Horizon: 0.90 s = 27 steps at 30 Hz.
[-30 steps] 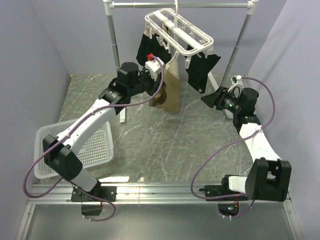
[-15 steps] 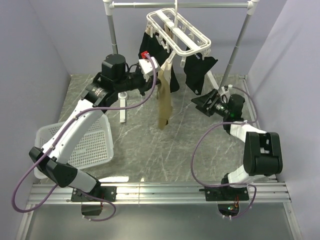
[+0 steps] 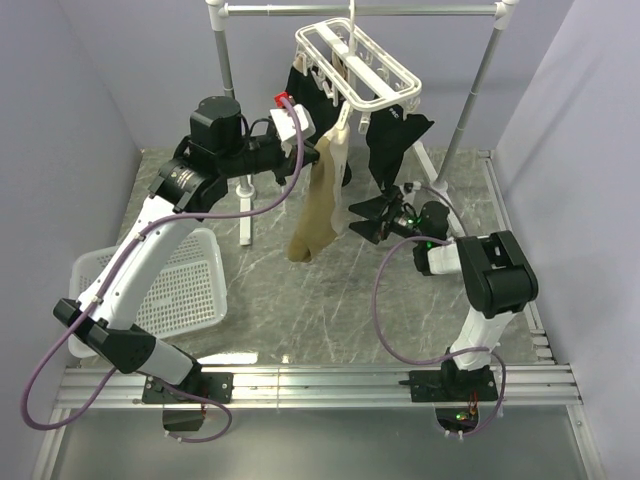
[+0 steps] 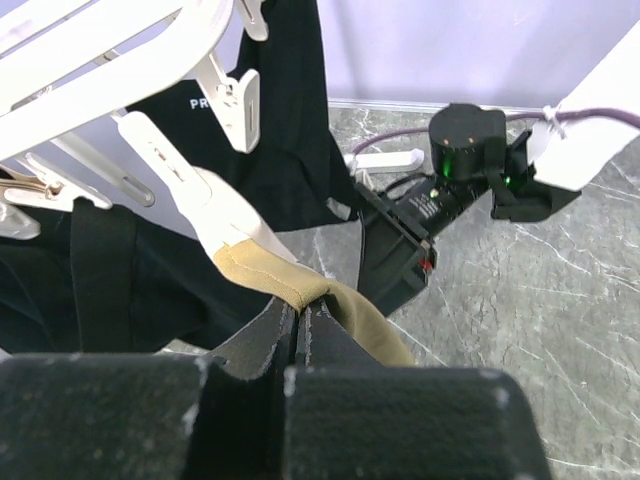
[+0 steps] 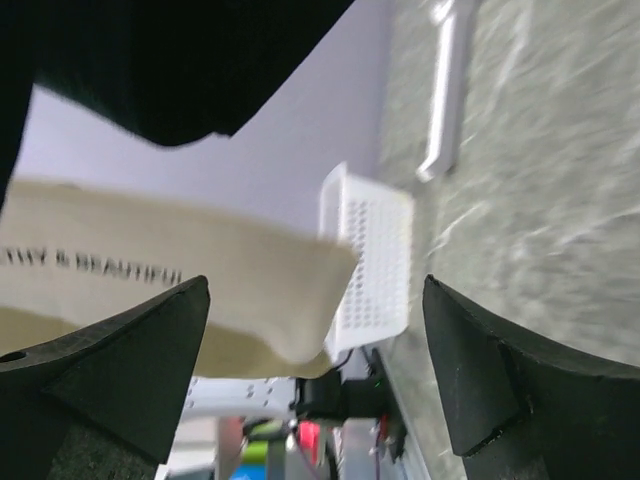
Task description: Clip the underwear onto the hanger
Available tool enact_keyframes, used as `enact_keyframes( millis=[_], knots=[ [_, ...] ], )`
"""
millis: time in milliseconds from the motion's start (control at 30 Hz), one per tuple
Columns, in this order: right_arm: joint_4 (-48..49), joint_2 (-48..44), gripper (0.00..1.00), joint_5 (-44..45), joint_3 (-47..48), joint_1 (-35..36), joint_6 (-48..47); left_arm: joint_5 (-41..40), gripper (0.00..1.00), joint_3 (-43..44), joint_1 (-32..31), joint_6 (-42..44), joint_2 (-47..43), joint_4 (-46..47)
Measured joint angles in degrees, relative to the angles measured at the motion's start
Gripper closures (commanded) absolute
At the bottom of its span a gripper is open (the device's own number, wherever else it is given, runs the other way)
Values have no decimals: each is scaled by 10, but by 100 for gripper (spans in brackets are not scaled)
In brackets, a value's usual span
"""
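Observation:
The tan underwear (image 3: pixel 318 205) hangs from the white hanger (image 3: pixel 358 62), its top edge pinched by one white clip (image 4: pixel 232 232). My left gripper (image 3: pixel 319 148) is shut on the folded upper edge of the underwear (image 4: pixel 262 272), just below that clip; its jaws (image 4: pixel 300 310) meet on the cloth. My right gripper (image 3: pixel 366 219) stands open to the right of the hanging cloth, holding nothing. In the right wrist view the lighter waistband (image 5: pixel 170 265) with dark lettering lies ahead of the wide-apart fingers (image 5: pixel 120 360), toward the left one.
Black garments (image 3: pixel 396 142) hang from other clips of the hanger, one (image 3: pixel 305 92) behind the underwear. The grey-white pole rack (image 3: pixel 360 10) carries the hanger. A white basket (image 3: pixel 175 290) lies at the left. The right arm's wrist (image 4: pixel 462 150) is far below the hanger.
The right gripper has swung left to the underwear and opened wider. The left arm rose and drew back left, still gripping. The underwear's lower end swung left.

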Motion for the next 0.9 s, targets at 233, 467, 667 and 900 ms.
enact_keyframes(
  millis=[233,467,667,900],
  knots=[
    [93,52,20,-13,7,25,81,0,100,1,0,-2,3,0],
    [106,110,41,-12,24,33,141,0,100,1,0,-10,4,0],
    [112,115,61,-8,26,38,176,-2,100,2,0,-13,9,0],
    [112,83,100,-10,24,30,196,-14,100,-12,2,-22,8,16]
  ],
)
